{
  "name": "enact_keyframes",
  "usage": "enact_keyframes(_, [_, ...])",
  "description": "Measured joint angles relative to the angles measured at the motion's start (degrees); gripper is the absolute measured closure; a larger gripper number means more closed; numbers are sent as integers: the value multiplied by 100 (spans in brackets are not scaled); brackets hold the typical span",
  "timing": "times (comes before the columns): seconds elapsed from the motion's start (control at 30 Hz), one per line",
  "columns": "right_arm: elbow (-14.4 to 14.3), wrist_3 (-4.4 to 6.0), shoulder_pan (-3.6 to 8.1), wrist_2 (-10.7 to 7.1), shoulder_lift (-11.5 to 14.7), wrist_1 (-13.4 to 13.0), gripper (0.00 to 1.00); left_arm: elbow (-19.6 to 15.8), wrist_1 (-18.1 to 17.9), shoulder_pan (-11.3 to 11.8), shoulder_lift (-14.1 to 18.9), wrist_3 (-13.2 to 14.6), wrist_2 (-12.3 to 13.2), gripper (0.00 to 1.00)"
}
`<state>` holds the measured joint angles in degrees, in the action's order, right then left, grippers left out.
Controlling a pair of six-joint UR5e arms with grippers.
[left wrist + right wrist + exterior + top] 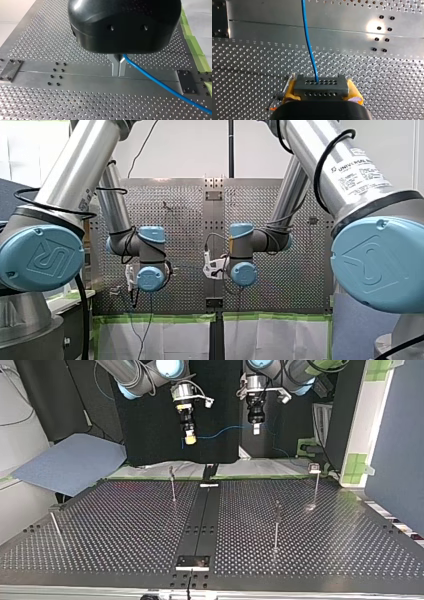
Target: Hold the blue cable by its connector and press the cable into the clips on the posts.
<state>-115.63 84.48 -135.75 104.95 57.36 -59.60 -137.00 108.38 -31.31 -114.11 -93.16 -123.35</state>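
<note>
My right gripper (321, 83) is shut on a dark grey connector (321, 90), which sits between its yellow pads (290, 88). The blue cable (308, 42) leaves the connector and runs ahead over the perforated table. My left gripper (119, 73) has its metal fingers (115, 66) shut on the blue cable (155, 81), which trails off to one side. In the top view the cable (225, 431) hangs between my right gripper (189, 437) and my left gripper (256, 429), both high above the table's far edge. Thin posts (173, 485) (276, 527) (315, 485) stand on the table below.
Another thin post (56, 527) leans near the top view's left edge. A plain metal strip (202, 515) runs down the middle of the perforated table (125, 525). A blue-grey sheet (70, 460) lies beyond the table at the top view's left.
</note>
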Motion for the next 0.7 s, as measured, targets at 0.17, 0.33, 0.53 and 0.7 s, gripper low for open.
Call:
enact_keyframes(0.17, [0, 0, 0, 0, 0, 0, 100, 0, 0, 0, 0, 0, 0, 100])
enact_keyframes(0.33, [0, 0, 0, 0, 0, 0, 100, 0, 0, 0, 0, 0, 0, 100])
enact_keyframes(0.53, [0, 0, 0, 0, 0, -1, 100, -2, 0, 0, 3, 3, 0, 100])
enact_keyframes(0.7, [0, 0, 0, 0, -1, -6, 100, -7, 128, 70, -118, 82, -14, 100])
